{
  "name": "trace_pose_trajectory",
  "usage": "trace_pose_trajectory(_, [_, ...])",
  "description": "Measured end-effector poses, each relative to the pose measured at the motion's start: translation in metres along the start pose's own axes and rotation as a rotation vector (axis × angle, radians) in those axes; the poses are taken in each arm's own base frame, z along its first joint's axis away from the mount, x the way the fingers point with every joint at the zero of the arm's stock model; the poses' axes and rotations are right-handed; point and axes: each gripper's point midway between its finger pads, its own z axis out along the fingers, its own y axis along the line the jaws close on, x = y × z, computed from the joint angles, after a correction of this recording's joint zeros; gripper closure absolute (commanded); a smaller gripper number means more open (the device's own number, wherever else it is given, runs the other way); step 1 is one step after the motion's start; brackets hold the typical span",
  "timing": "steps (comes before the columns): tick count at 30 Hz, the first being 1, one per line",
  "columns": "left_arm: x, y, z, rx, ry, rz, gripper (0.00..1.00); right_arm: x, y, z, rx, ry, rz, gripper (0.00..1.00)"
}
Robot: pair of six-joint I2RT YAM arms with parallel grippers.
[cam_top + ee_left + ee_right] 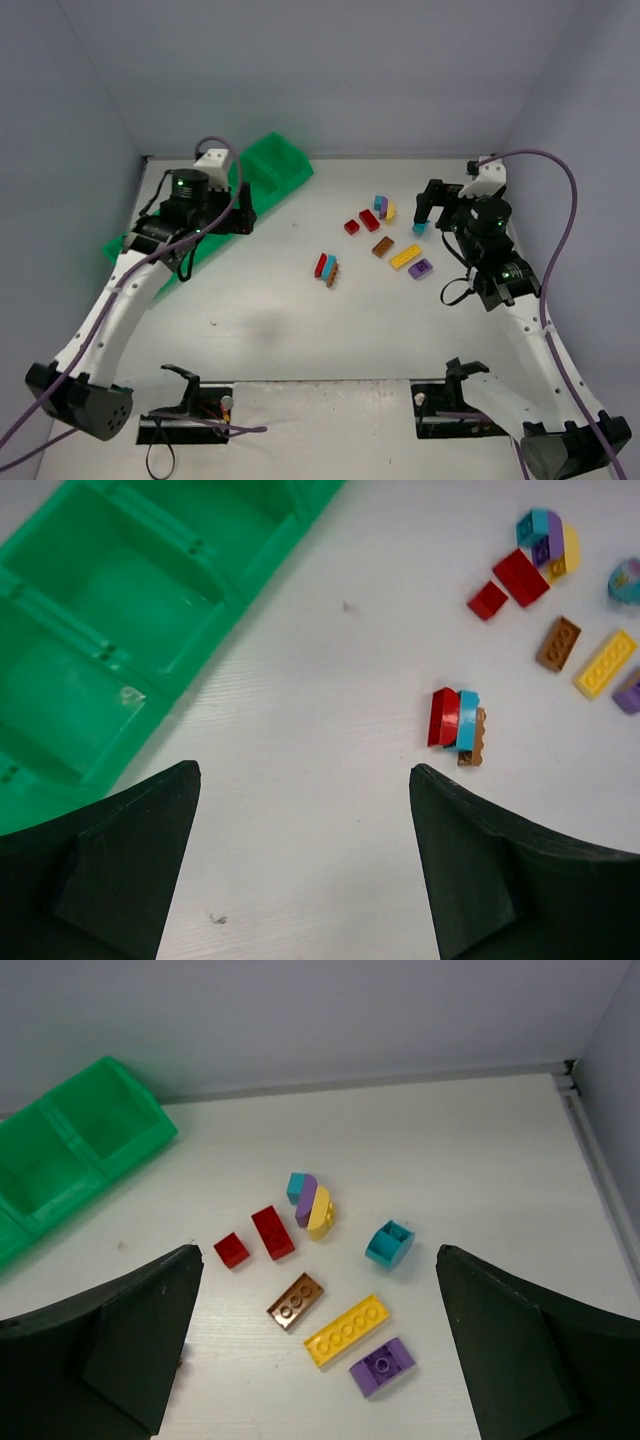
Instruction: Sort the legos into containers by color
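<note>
The legos lie loose on the white table. A red-blue-brown stack (pixel 327 268) sits mid-table and shows in the left wrist view (pixel 457 720). Further right are a small red brick (pixel 231 1250), a larger red brick (pixel 272 1232), a teal-purple-yellow stack (pixel 312 1203), a teal brick (pixel 390 1244), a brown brick (pixel 296 1300), a long yellow brick (pixel 346 1330) and a purple brick (pixel 382 1365). The green tray (pixel 275 165) of containers lies at the far left; its visible compartments (pixel 130 590) are empty. My left gripper (pixel 303 780) is open beside the tray. My right gripper (pixel 318 1260) is open above the bricks.
The left arm (pixel 150 250) covers the near part of the tray. Grey walls close the table at the back and both sides. The teal brick (pixel 420 228) lies well below my right gripper (pixel 438 212).
</note>
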Motion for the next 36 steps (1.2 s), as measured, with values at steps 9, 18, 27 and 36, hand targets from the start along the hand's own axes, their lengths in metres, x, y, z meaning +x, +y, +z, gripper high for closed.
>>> trace_pose_trajectory(9, [0.032, -0.095, 0.101, 0.215, 0.205, 0.171, 0.21, 0.039, 0.019, 0.014, -0.081, 0.141, 0.062, 0.04])
trace_pose_trajectory(18, [0.057, -0.157, 0.205, 0.332, 0.286, 0.226, 0.22, 0.089, 0.035, 0.028, -0.142, 0.323, 0.112, 0.11])
trace_pose_trajectory(27, [0.089, -0.175, 0.284, 0.345, 0.319, 0.224, 0.36, 0.114, 0.039, 0.026, -0.151, 0.414, 0.155, 0.13])
trace_pose_trajectory(36, [0.116, -0.189, 0.316, 0.398, 0.334, 0.285, 0.35, 0.118, 0.039, 0.024, -0.147, 0.435, 0.164, 0.13])
